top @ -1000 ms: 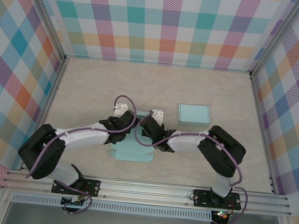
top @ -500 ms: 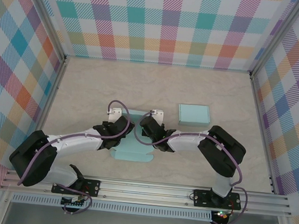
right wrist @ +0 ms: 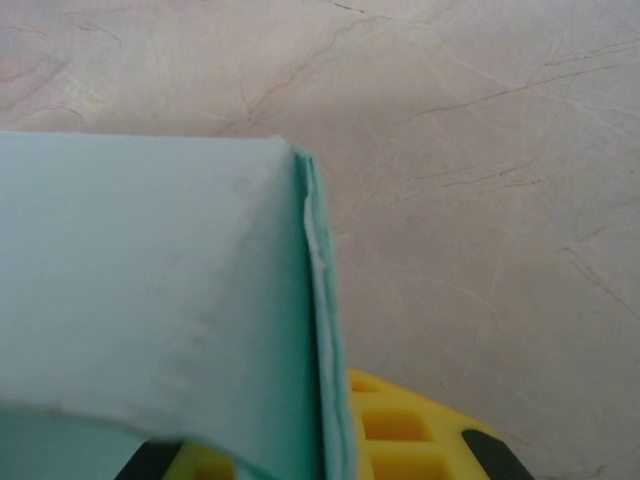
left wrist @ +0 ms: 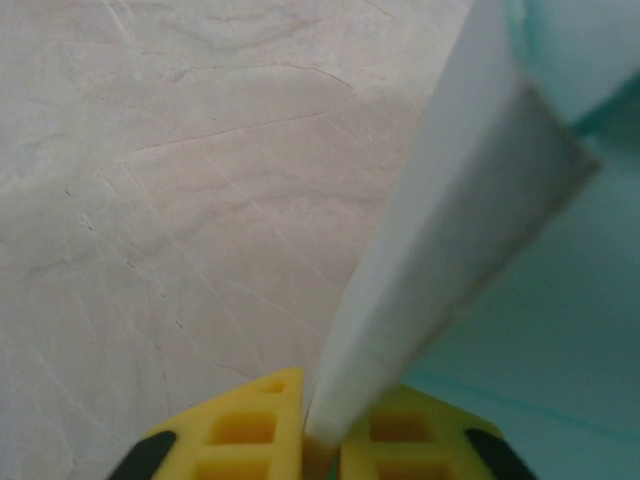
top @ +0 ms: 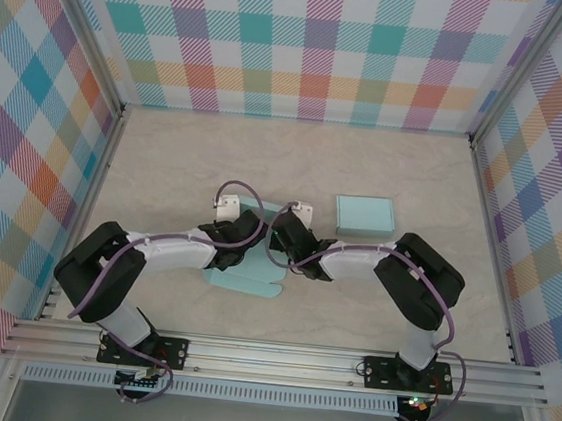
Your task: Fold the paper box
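The paper box (top: 251,273) is a pale teal cardboard blank lying partly folded on the table between the two arms. My left gripper (top: 246,230) is shut on the box's left wall (left wrist: 440,260), which stands upright between the yellow fingers (left wrist: 235,430). My right gripper (top: 280,237) is shut on the right wall (right wrist: 200,300), whose doubled edge (right wrist: 325,330) rises just left of the right yellow finger (right wrist: 410,430). The box's front flap (top: 253,286) lies flat toward the arm bases.
A finished teal box (top: 364,214) sits closed on the table to the right of the grippers. Plaid walls (top: 319,44) close in the back and both sides. A metal rail (top: 276,356) runs along the near edge.
The left gripper closed on the box's left wall. The box has shifted slightly toward the back. The right gripper kept its hold.
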Controlling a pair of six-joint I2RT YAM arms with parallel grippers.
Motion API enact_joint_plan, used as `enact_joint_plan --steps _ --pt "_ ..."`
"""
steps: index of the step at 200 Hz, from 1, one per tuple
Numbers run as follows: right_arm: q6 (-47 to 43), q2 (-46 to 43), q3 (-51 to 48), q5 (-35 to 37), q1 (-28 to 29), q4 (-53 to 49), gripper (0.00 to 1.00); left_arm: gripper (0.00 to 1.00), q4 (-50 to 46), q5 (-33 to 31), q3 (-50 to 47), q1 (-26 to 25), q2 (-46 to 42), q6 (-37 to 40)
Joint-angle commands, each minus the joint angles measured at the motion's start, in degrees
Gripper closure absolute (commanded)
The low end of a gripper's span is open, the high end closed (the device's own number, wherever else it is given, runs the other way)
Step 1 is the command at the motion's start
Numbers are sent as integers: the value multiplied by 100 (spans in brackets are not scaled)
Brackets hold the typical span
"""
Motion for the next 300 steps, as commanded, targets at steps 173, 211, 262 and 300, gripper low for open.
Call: enact_joint_plan --steps 173,211,262,300 --pt "-550 -584 1105 -758 -112 -4234 100 0 -1727 1540 -86 -149 -3289 -373" --pt "-1430 -422 1626 -1693 -340 -5488 100 0 -2136 826 -166 -121 -3844 -520" --pt "-2140 402 2271 -1632 -533 -6445 100 0 -2064 899 -196 -111 -3809 -515" --pt "-2277 1299 2924 -1050 -564 -6725 100 0 -2071 859 -132 -103 -3806 -436"
